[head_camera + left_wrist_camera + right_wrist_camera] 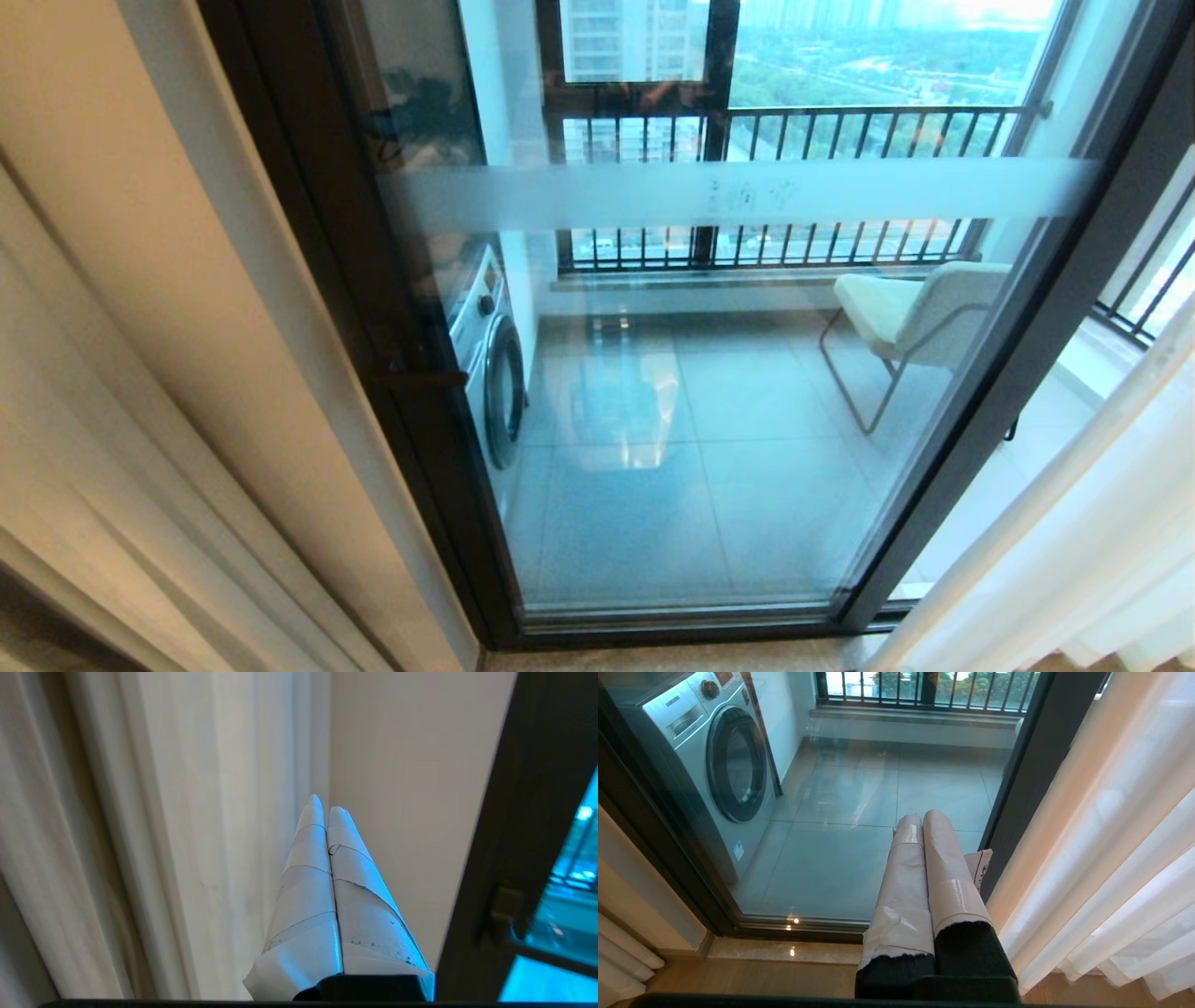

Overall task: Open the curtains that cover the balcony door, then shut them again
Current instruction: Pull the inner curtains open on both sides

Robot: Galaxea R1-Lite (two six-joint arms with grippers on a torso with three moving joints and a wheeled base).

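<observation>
left gripper (327, 809): my two tapered fingers, wrapped in pale tape with creases, small tears, dark specks; black base.
right gripper (927, 819): my rounded fingers, pinkish-beige tape, torn edges over black bodies.

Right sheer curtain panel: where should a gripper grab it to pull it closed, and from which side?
Judgement: pinch the right sheer curtain on its leading vertical edge beside the door frame, coming from the glass side. The pleats run vertically there, so shut fingers can trap one fold and drag it leftward across.

washing machine (485, 359), chair (910, 317), railing (794, 191)
</observation>
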